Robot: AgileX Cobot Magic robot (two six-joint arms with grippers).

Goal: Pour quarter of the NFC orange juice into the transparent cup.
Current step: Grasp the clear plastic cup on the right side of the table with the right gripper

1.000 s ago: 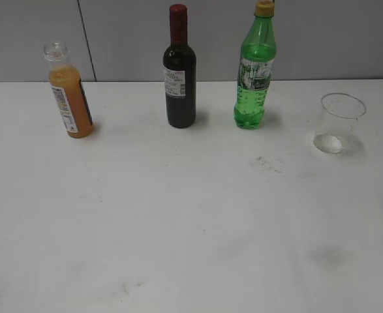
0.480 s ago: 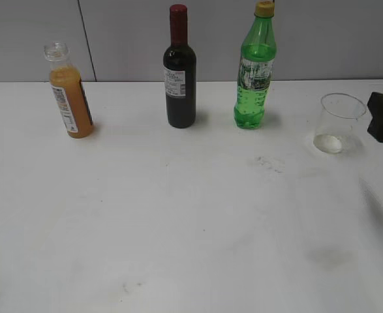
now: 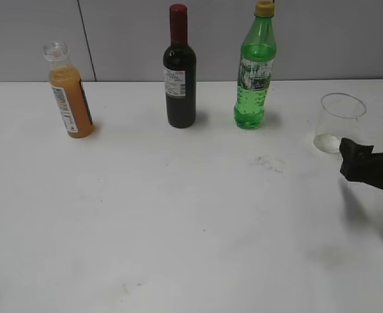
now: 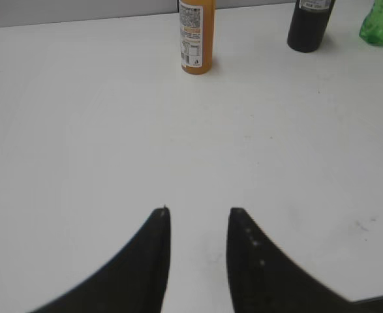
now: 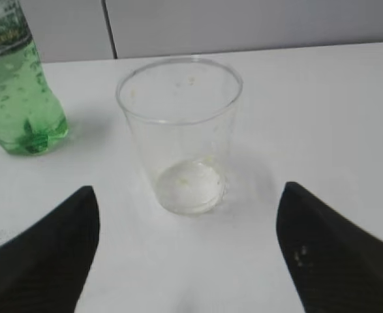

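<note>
Here, right end effector [image 5: 186, 244] — spread wide, facing upright transparent cup [image 5: 180, 134]

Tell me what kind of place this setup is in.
Probably a robot test bench or lab, not a kitchen: a bare white table against a plain grey panel wall, with an orange juice bottle, wine bottle, green soda bottle and transparent cup lined up in a row.

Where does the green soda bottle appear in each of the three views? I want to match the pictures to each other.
Exterior view: green bottle stands at the back, right of centre, between the wine bottle and the cup.
Left wrist view: only its base shows, at the top right corner, right of the wine bottle.
Right wrist view: its lower half fills the top left, left of the cup.
Shared landmark: the white table.
</note>
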